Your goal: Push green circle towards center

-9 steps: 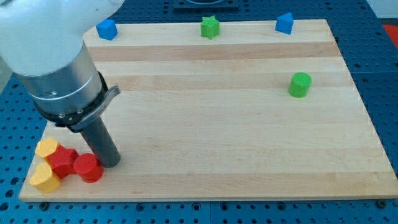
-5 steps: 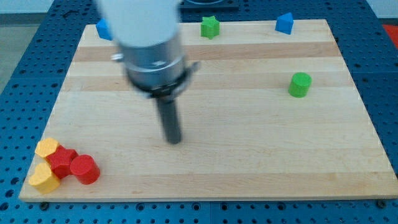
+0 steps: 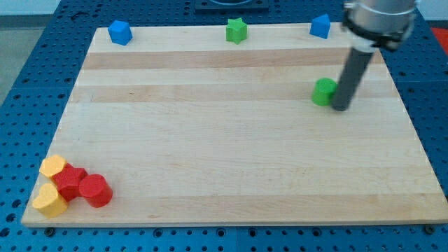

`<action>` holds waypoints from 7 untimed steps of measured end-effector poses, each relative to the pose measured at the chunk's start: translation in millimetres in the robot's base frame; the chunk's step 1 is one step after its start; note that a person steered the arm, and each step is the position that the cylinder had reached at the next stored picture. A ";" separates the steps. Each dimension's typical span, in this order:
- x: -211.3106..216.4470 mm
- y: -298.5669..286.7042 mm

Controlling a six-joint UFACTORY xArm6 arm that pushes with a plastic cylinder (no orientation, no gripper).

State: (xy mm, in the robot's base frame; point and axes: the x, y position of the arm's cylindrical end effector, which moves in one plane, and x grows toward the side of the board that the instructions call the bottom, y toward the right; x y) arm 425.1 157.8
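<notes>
The green circle (image 3: 323, 92) is a small green cylinder on the wooden board (image 3: 231, 140), in the view's right half, above the middle height. My tip (image 3: 340, 107) stands right against its right side, touching it. The dark rod rises from there to the arm at the view's top right and hides the circle's right edge.
A green star (image 3: 237, 30), a blue block (image 3: 120, 32) and another blue block (image 3: 320, 26) sit along the board's top edge. At the bottom left corner cluster a red cylinder (image 3: 95, 190), a red block (image 3: 70, 181) and two yellow blocks (image 3: 52, 166) (image 3: 49, 200).
My tip has swept from the bottom left cluster across the board to the green circle's right side. The green circle has shifted a little to the left.
</notes>
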 end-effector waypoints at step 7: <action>18.7 -168.4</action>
